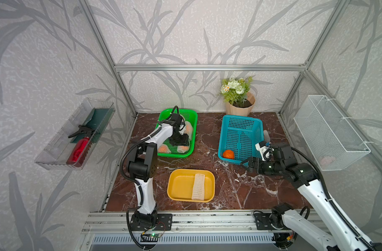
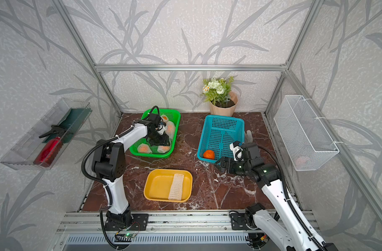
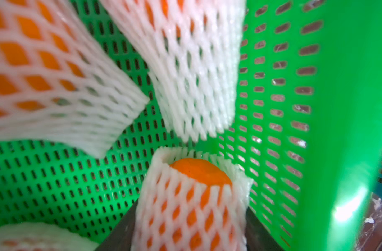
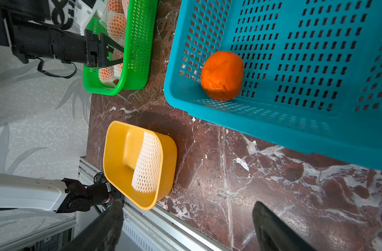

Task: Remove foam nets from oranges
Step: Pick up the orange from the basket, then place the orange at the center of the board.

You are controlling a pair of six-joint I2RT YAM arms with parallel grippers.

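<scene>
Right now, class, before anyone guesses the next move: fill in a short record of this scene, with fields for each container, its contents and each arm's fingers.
green basket: several netted oranges, some hidden by the arm
blue basket: one bare orange, near a front corner
yellow tray: one empty foam net, lying flat
left fingers: either side of a netted orange in the green basket; grip uncertain
right fingers: open, empty, over the table by the blue basket

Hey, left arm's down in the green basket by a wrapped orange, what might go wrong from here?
The left gripper straddles a netted orange close against the green basket wall; closing might pinch only foam or snag the wall. Neighbouring foam nets lie close, so lifting could drag one along.
</scene>
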